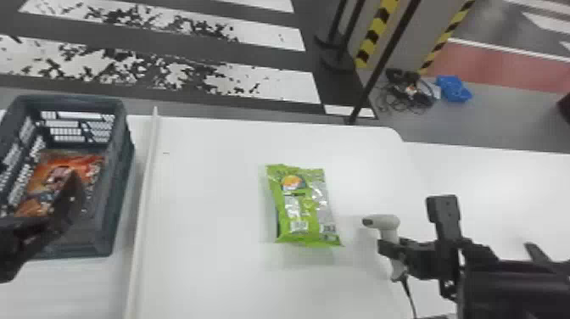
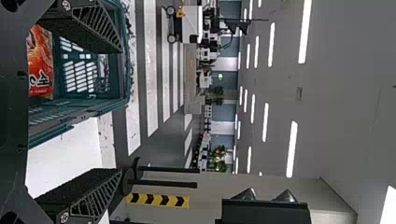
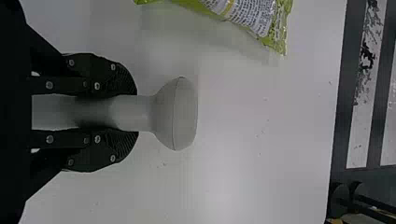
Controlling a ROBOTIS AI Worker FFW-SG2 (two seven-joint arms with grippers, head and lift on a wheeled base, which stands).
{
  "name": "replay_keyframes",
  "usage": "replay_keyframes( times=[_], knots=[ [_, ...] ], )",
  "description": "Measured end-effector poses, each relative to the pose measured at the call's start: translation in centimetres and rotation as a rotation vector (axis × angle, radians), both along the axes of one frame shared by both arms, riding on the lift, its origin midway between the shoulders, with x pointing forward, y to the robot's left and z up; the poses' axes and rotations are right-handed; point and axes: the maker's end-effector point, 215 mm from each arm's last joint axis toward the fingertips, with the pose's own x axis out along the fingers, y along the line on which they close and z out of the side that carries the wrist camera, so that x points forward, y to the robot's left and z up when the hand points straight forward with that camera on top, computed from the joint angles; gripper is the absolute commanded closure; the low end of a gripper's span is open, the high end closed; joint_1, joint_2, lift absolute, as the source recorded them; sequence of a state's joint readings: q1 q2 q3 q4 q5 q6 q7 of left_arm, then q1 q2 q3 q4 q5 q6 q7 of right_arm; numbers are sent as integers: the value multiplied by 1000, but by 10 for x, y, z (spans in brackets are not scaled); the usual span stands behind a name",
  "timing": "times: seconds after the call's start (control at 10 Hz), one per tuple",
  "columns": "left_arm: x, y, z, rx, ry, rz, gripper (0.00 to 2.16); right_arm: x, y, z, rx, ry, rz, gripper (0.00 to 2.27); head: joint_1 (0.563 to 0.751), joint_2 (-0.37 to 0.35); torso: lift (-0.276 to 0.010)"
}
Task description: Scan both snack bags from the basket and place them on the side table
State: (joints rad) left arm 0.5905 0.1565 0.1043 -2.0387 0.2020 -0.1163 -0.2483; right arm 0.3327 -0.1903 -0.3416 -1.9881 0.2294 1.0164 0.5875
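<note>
My right gripper (image 1: 392, 248) is closed around the handle of the white scanner (image 1: 388, 222), held over the table right of the green snack bag (image 1: 299, 208). In the right wrist view the right gripper (image 3: 123, 113) pinches the scanner (image 3: 175, 113), with a corner of the green bag (image 3: 252, 16) close by. The green bag lies flat on the white table. An orange snack bag (image 1: 63, 174) lies in the dark basket (image 1: 121, 169). At the basket's near side is my left gripper (image 1: 63, 212); in the left wrist view the left gripper (image 2: 119, 109) stands wide open, nothing between its fingers.
A raised white divider (image 1: 146, 182) runs between the basket and the green bag. The scanner's cable (image 1: 409, 297) hangs toward the near edge. Beyond the table's far edge are a black pole (image 1: 377, 72), cables (image 1: 409, 91) and a blue item (image 1: 454, 88) on the floor.
</note>
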Motion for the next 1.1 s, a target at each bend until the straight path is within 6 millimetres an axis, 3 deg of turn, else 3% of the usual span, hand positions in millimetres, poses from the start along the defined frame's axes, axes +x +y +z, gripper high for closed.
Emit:
replay_keyframes(
  times=[0.3, 0.7, 1.1],
  knots=[
    [1, 1, -1, -2, 0, 4, 87, -14, 38, 26, 53, -27, 32, 2256, 695, -204, -75],
    [1, 5, -3, -1, 5, 11, 87, -26, 89, 33, 121, -5, 89, 2260, 695, -124, -75],
    [0, 6, -5, -1, 9, 14, 87, -28, 110, 32, 140, 12, 115, 2256, 695, -83, -75]
  ],
)
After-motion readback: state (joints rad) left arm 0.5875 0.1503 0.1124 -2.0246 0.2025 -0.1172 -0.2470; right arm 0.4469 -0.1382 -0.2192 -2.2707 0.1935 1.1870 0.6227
